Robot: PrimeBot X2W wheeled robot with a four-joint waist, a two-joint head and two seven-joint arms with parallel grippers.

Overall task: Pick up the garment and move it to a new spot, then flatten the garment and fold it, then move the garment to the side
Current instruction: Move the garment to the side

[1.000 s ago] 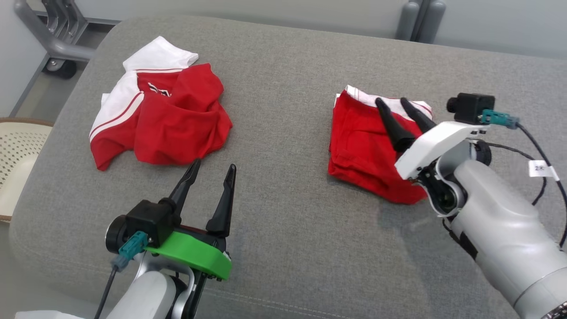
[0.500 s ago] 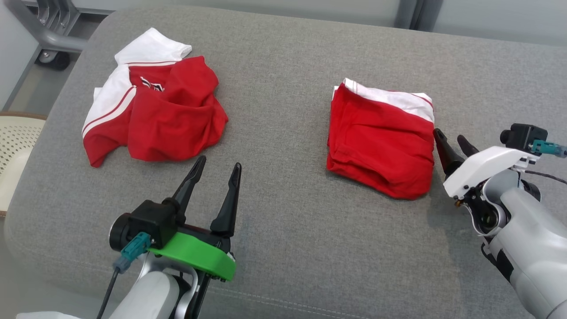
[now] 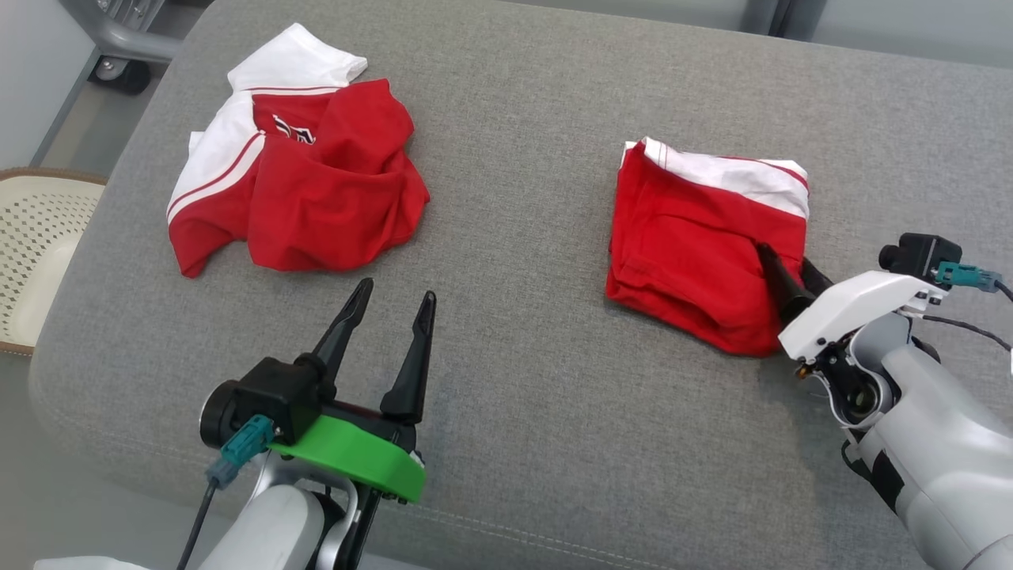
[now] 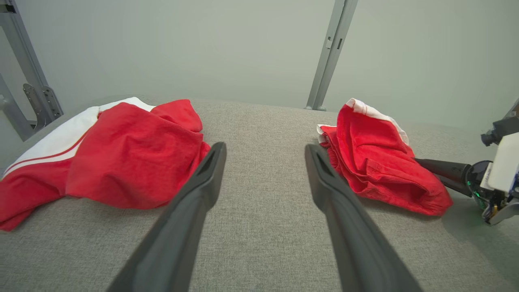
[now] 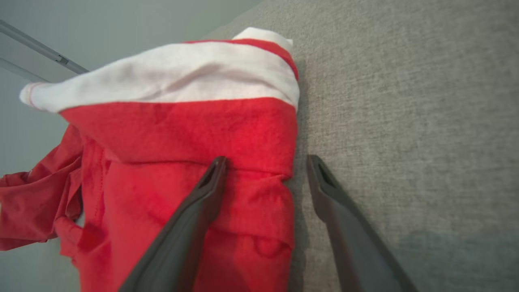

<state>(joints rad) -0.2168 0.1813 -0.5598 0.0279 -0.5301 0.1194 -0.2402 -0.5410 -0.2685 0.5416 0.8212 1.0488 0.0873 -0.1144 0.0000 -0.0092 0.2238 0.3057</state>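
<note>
Folded garment [image 3: 696,237] lies right of centre on the grey cushion [image 3: 514,356], right gripper [image 3: 785,261] fingers parted and empty astride its right edge, left gripper [image 3: 396,290] likewise open and empty: side-move step judged in hand, next requiring closure through all layers.

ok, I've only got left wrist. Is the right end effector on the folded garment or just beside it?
Observer: Right wrist view: the right end effector is open, straddling the folded garment's edge, one finger over red fabric, the other over the grey cushion.
Operator: Any print visible anywhere?
Observer: Head view shows a small print on the crumpled garment's chest panel, partly covered by a fold, too small to read.
Operator: Anything left of the cushion?
Observer: Head view: a cream perforated basket beside its left end.
</note>
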